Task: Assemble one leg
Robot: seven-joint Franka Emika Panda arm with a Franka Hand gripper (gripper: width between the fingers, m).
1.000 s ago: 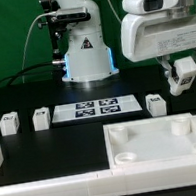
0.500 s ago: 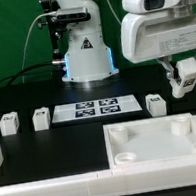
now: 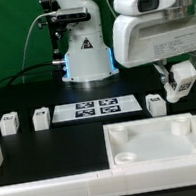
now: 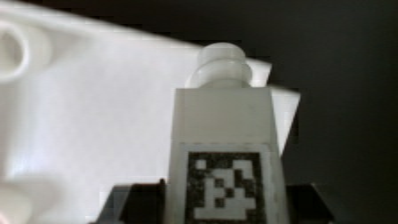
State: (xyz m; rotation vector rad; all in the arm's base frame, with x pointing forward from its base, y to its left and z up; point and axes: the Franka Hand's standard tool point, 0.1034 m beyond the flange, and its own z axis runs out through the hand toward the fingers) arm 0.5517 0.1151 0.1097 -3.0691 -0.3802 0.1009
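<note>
1. Firmly clamped, the jaws grip the leg [image 4: 228, 130] at its tagged end, with the peg end pointing away. The leg hangs clear of the desk [image 3: 51, 139].
2. Just below lies the tray-like part [image 3: 158, 140], its corner sockets empty.
3. To seat the leg well, I judge: centre the peg over one socket, square the leg, and descend slowly without loosening.
4. Spare legs [image 3: 8, 124] flank the marker board [image 3: 96, 109].

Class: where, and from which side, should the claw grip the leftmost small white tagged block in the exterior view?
Probably from straight above, closing on opposite side faces of the small white plastic tagged block: it sits flat on the black table, top exposed, apart from its neighbouring block.
</note>
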